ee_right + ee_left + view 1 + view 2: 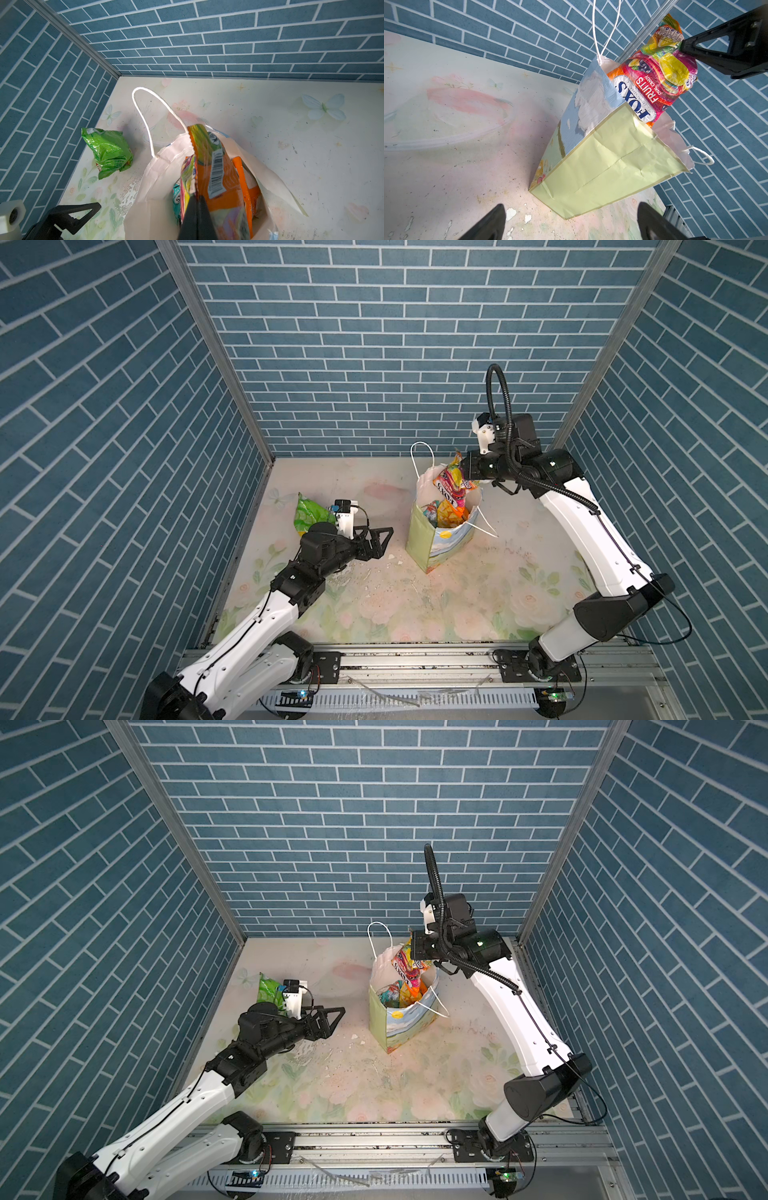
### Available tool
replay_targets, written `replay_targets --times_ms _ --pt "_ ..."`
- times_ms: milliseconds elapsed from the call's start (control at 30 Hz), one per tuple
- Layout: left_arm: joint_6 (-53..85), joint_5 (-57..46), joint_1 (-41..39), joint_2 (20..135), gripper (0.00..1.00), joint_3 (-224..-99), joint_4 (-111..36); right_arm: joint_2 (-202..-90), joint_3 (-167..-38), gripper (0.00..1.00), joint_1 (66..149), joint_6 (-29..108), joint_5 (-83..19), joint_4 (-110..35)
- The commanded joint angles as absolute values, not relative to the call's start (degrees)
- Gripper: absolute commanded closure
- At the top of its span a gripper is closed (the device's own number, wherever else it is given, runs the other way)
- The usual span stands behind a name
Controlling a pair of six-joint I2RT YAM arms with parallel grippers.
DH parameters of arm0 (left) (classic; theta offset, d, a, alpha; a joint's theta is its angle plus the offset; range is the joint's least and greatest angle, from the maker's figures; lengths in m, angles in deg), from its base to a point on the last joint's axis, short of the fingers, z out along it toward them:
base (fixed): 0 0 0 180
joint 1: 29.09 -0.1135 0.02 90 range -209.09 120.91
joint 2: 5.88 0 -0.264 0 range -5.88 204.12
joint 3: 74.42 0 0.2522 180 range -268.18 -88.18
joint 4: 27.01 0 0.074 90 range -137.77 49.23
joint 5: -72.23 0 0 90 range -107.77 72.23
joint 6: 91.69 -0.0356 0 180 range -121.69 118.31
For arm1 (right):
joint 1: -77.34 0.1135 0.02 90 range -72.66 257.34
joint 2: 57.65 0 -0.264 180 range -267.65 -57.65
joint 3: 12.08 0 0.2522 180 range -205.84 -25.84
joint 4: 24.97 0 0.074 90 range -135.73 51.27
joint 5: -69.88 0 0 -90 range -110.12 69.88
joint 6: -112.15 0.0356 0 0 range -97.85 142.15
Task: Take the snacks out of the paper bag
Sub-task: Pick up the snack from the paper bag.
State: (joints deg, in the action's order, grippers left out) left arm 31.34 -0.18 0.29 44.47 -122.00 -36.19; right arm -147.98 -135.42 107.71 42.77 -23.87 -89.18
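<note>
The paper bag stands upright mid-table, white inside. My right gripper is shut on the top of an orange-pink FOX'S candy pack, which hangs half out of the bag's mouth. More snacks, one of them teal, lie inside. A green chip bag lies on the table at the far left. My left gripper stands open and empty, left of the bag.
White paint flakes dot the floral tabletop between my left gripper and the bag. Blue brick walls close in the back and both sides. A metal rail runs along the front edge.
</note>
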Motion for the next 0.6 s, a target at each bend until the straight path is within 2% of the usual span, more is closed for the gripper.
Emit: replay_targets --times_ms 0,567 --pt "31.58 -0.78 0.61 43.40 0.01 -121.10 -36.37 -144.26 -134.97 1.00 107.84 41.69 -21.53 -85.89" --pt "32.17 -0.62 0.61 42.90 0.00 -121.58 -36.95 -137.10 -132.65 1.00 107.64 43.15 -11.57 -85.53"
